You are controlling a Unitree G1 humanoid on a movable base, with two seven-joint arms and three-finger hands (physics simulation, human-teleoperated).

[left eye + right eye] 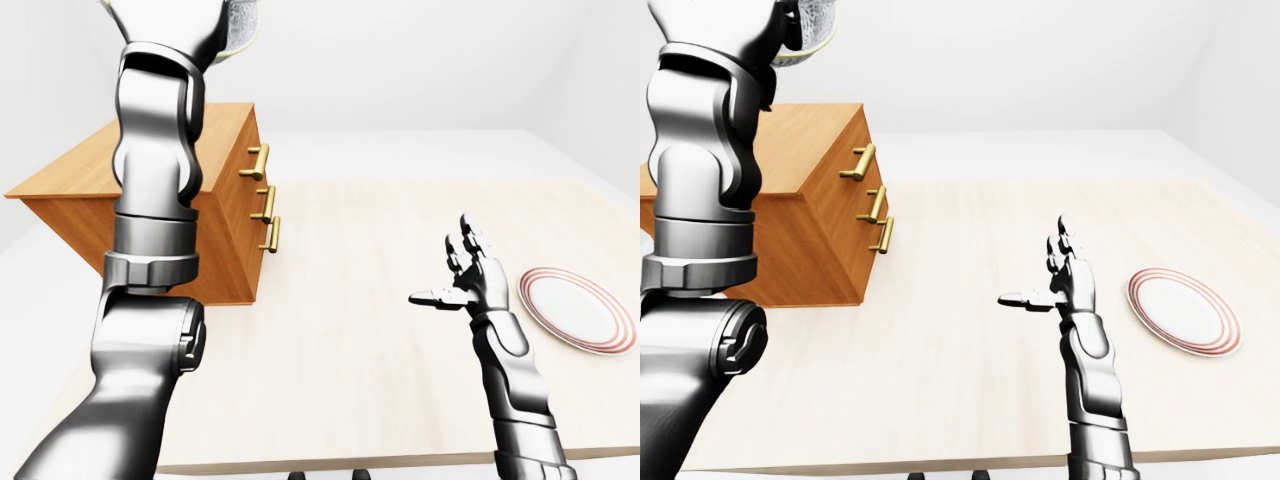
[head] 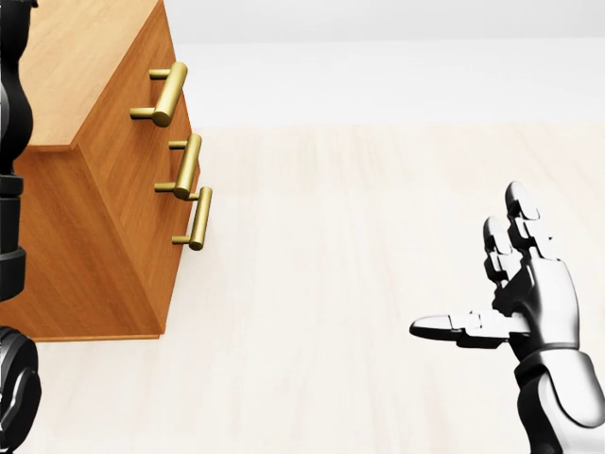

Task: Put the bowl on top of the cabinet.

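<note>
The bowl [image 1: 812,26], grey and speckled with a pale yellow rim, shows at the top edge of the eye views, high above the wooden cabinet [image 1: 85,182]. My left arm [image 1: 155,200] rises straight up to it. My left hand is mostly cut off by the top edge and appears shut on the bowl. The cabinet stands at the table's left, with three brass handles [image 2: 185,165] on its side. My right hand [image 2: 473,274] hovers open over the table at lower right, palm turned left, holding nothing.
A white plate [image 1: 575,310] with red rim rings lies on the light wooden table [image 1: 350,340], right of my right hand. The table's near edge runs along the bottom of the eye views. White walls stand behind.
</note>
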